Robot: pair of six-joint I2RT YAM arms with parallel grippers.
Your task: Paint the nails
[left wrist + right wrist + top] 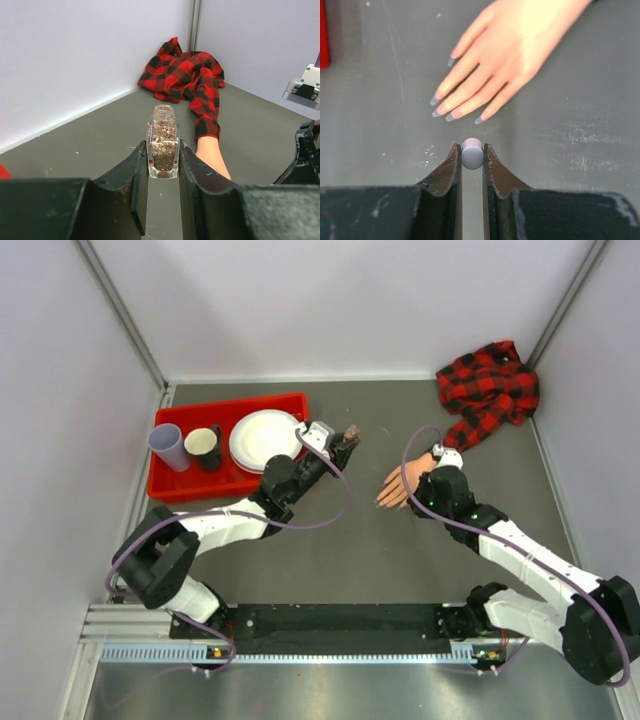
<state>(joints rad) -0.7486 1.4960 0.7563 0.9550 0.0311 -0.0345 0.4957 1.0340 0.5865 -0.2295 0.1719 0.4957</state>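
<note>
The peach mannequin hand (398, 487) lies palm down mid-table, its red-and-black plaid sleeve (488, 388) bunched at the back right. Its long nails (438, 113) point toward my right gripper (472, 156), which is shut on a round grey polish cap (472, 152) just short of the fingertips. Any brush under the cap is hidden. My left gripper (163, 162) is shut on an uncapped clear bottle of coppery glitter polish (163, 145) and holds it upright left of the hand. The gripper also shows in the top view (348, 437). The forearm (212, 155) and sleeve (192, 80) lie beyond the bottle.
A red tray (180, 486) at the back left holds a lilac cup (168, 446), a dark cup (203, 445) and a white plate (265, 438). White walls close in the back and sides. My right arm (306, 150) shows at the right edge of the left wrist view.
</note>
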